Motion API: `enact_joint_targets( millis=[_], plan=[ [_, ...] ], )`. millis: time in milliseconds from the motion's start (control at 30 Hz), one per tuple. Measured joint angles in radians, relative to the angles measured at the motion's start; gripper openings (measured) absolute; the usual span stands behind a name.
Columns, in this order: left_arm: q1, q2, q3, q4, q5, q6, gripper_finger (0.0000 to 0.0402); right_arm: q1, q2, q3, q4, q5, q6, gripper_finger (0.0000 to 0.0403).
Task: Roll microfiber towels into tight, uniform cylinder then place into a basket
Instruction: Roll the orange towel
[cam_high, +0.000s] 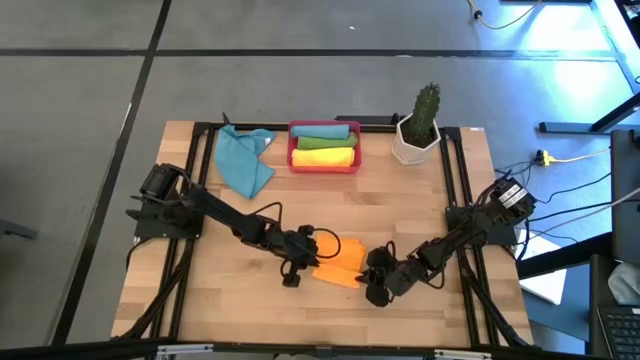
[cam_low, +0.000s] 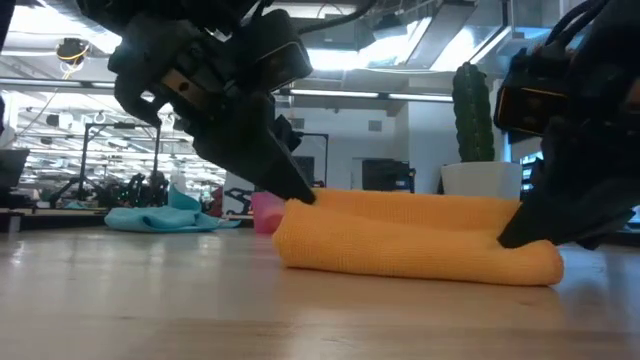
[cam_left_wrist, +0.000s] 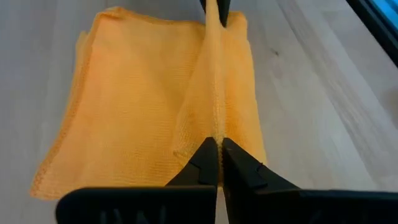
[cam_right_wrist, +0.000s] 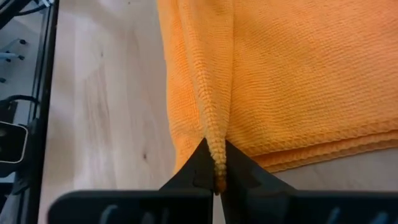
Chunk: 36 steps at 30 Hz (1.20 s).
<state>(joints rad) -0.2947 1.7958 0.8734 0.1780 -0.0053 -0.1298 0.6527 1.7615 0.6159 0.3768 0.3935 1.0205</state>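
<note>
Orange towel (cam_high: 340, 262) lies partly folded on the wooden table (cam_high: 420, 200), near the front edge, between the two arms. A raised ridge of cloth runs across it from one gripper to the other. Left gripper (cam_high: 303, 262) is clamped on the ridge at the towel's left end, fingers together on the fabric. Right gripper (cam_high: 372, 272) is clamped on the same ridge at the right end, fingers pinching a thin roll of cloth. At the far edge, centre, the red basket (cam_high: 324, 166) holds a teal towel (cam_high: 325, 132), a green towel (cam_high: 322, 144) and a yellow towel (cam_high: 322, 157), all rolled. A teal towel (cam_high: 244, 160) lies loose just left of the basket. A white pot with a cactus (cam_high: 418, 128) stands right of the basket. No brand, label or legible writing is observed on any item.
</note>
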Motion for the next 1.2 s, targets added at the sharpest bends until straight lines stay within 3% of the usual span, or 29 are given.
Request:
enact_joint_targets(
  millis=[167,333,567,867,1033,1200],
  plan=[
    [0.0,0.0,-0.003,-0.02,-0.003,0.073,0.0013,-0.002,0.0,-0.002,-0.013,-0.009,-0.033,0.0013],
    [-0.001,0.002,-0.004,-0.019,-0.045,0.114,0.0063,0.001,0.0,-0.003,-0.021,-0.02,-0.057,0.0034],
    [-0.003,-0.056,-0.004,-0.051,-0.229,0.145,0.012,0.0,0.0,-0.003,-0.02,-0.006,-0.057,0.0072],
    [-0.096,-0.186,-0.002,0.058,-0.238,0.191,0.0122,-0.002,0.001,-0.002,-0.026,0.039,-0.058,0.0087],
    [-0.139,-0.11,-0.001,0.135,-0.236,0.229,0.0122,-0.002,0.002,-0.002,-0.043,0.086,-0.06,0.0087],
    [-0.114,0.004,-0.001,0.184,-0.241,0.218,0.0122,-0.002,0.002,-0.002,-0.047,0.095,-0.085,0.0087]
  ],
)
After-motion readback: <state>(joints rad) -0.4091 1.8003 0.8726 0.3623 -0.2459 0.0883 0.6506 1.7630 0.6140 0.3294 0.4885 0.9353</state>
